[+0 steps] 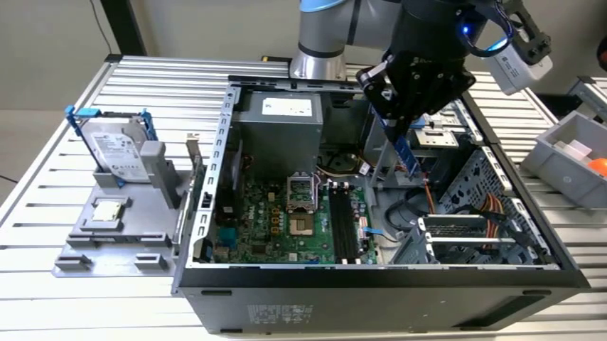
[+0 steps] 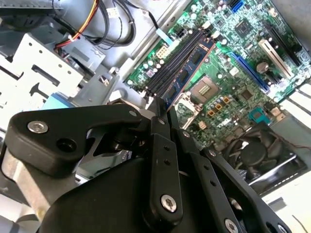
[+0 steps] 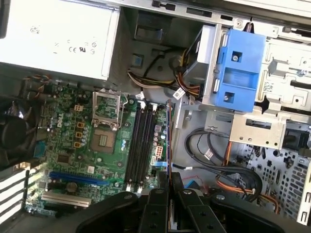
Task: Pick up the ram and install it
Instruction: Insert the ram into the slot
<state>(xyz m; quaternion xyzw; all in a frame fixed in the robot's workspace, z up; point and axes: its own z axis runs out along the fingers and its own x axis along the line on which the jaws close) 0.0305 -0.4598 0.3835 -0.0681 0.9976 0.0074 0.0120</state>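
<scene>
The gripper (image 1: 403, 124) is clamping the ram (image 1: 405, 150) edge-down above and to the right of the memory slots (image 1: 347, 226) inside the open case (image 1: 379, 280), where any tilt or sideways offset is risking a jammed, half-seated stick.

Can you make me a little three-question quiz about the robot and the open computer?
1. True or false: the tool holds the ram above the open computer case.
2. Where is the hard drive? A) inside the case B) standing on the grey holder outside the case C) in the tool
3. Fill in: the ram hangs to the right of the green ____.

Key: 1 true; 2 B; 3 motherboard.
</scene>
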